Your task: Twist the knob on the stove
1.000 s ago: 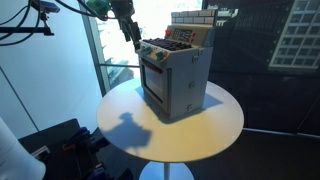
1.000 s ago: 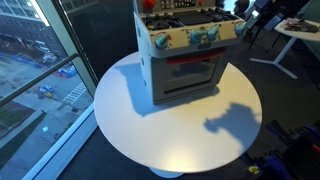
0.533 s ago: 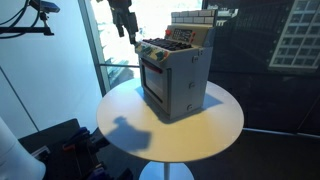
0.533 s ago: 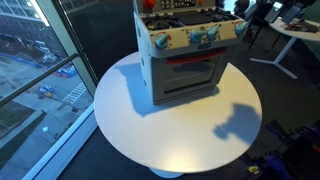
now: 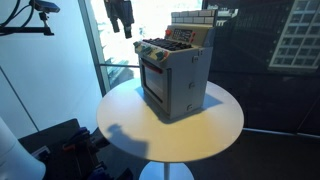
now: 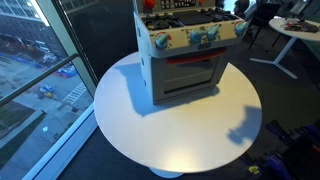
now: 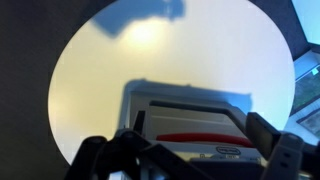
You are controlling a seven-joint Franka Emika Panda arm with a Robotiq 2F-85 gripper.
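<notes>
The grey toy stove [image 5: 175, 75] stands on a round white table [image 5: 215, 125], toward its far side, and shows in both exterior views [image 6: 185, 60]. Its dark oven door and a row of small coloured knobs [image 6: 198, 38] face forward under a beige panel. My gripper [image 5: 120, 20] hangs high above the table, up and to the side of the stove's knob front [image 5: 150, 48], touching nothing. In the wrist view the two fingers [image 7: 195, 118] are spread wide and empty, with the stove [image 7: 190, 105] blurred below them. The gripper itself is out of frame in the exterior view that faces the oven door.
The table [image 6: 170, 130] is small, with a drop to the floor all round. A large window [image 5: 60, 70] stands beside it. A camera arm [image 5: 30, 10] reaches in at the top corner. Another table [image 6: 300, 30] stands in the background.
My gripper has risen and drawn back from the stove's front. Its shadow has slid outward across the tabletop toward the edge.
</notes>
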